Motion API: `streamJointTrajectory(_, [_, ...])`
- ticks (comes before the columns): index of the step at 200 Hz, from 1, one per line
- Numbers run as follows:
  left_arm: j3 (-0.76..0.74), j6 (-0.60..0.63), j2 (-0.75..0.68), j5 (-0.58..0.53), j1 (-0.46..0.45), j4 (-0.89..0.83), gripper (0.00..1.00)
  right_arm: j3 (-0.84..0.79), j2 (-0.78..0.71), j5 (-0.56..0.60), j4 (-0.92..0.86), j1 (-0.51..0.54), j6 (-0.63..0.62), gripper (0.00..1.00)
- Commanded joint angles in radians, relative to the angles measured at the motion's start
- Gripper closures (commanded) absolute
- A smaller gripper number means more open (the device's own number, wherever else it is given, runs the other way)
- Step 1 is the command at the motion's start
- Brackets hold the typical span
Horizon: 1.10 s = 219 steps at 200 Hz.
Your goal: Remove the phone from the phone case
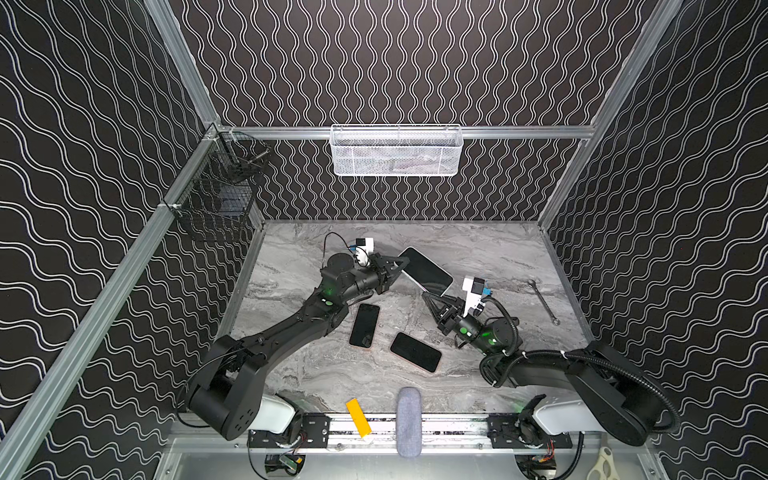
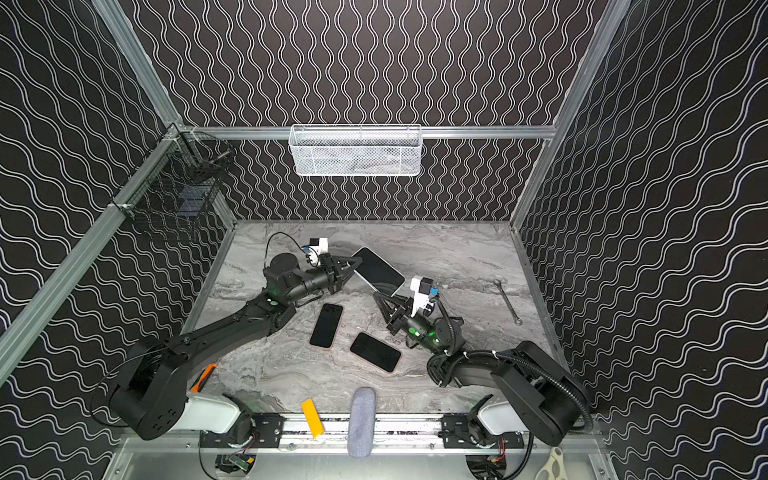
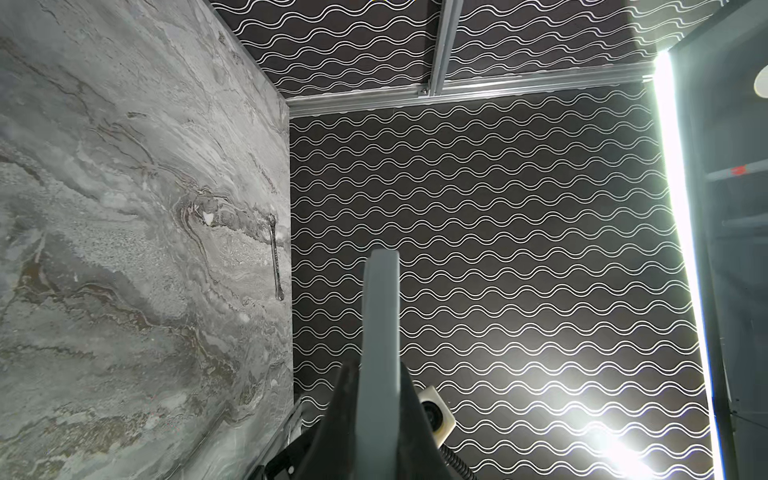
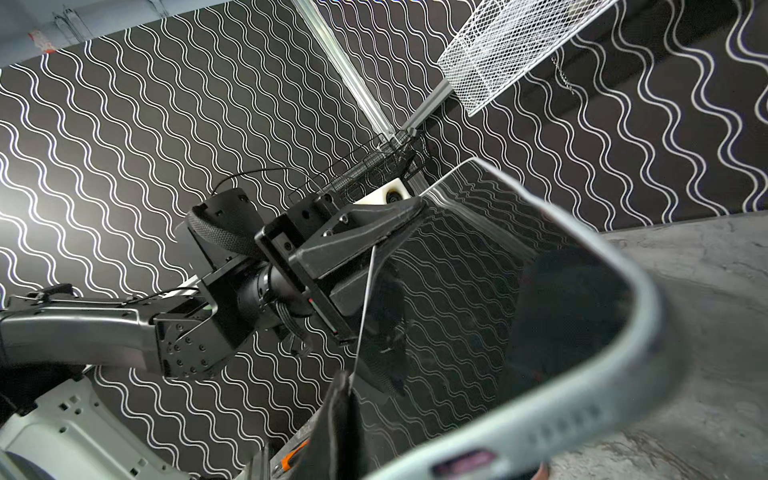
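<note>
the phone (image 1: 426, 270) looks fully seated in its pale grey case (image 4: 648, 332), held tilted above the table (image 1: 478, 249) between both arms: left gripper (image 1: 400, 268) clamped tight on the case's edge, right gripper (image 1: 432, 297) pinched shut on the phone's opposite corner; separating them seems not yet begun, so peeling the case off remains

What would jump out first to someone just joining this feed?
The cased phone hangs above the middle of the table, the left gripper clamped on its far end and the right gripper on its near corner. A second phone and a third phone lie flat nearer the front; a wrench lies far right.
</note>
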Motion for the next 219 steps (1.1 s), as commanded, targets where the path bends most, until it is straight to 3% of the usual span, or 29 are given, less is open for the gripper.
streamJointTrajectory(1, [0.027,-0.129,-0.012,-0.042,0.004,0.196,1.00,-0.011,0.008,0.094,-0.244,0.007,-0.149,0.92])
streamJointTrajectory(106, [0.033,-0.166,0.008,-0.029,0.001,0.242,1.00,-0.014,0.044,0.201,-0.265,0.044,-0.184,0.89])
streamJointTrajectory(219, [0.039,-0.160,0.030,-0.031,-0.006,0.276,1.00,-0.020,0.097,0.168,-0.197,0.056,-0.154,0.88])
